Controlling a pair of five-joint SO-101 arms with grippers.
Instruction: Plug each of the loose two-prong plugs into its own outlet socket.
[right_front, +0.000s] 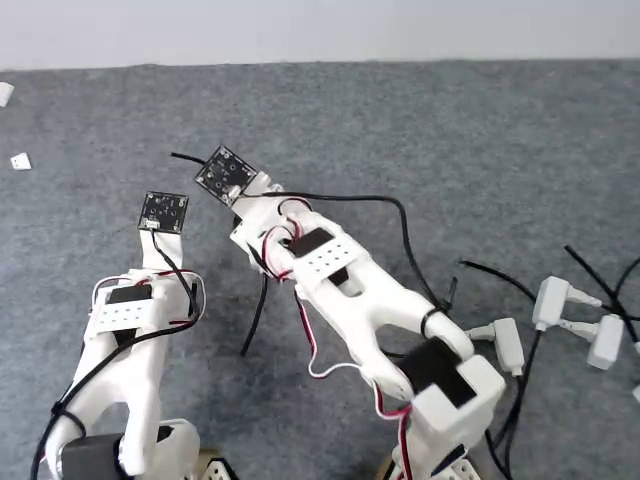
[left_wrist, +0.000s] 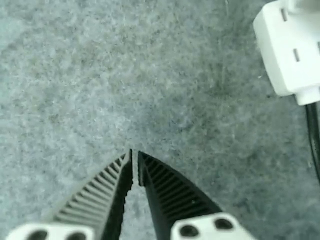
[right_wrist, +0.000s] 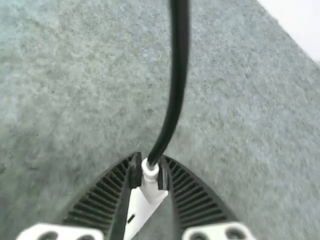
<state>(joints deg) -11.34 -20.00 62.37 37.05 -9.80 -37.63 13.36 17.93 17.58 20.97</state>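
Near the right edge, three white blocks (right_front: 552, 298) with black cords lie near each other on the grey table (right_front: 450, 130); farther in, the left fingers (left_wrist: 107, 190) are pressed together with nothing between them, above bare table, with a white socket block (left_wrist: 287, 50) near them; the right fingers (right_wrist: 100, 205) pinch a white plug (right_wrist: 149, 175), and its black cord (right_wrist: 175, 75) leads away over the table; past both arms the table lies wide open up to its far edge; two small white scraps (right_front: 20, 161) sit at the far left.
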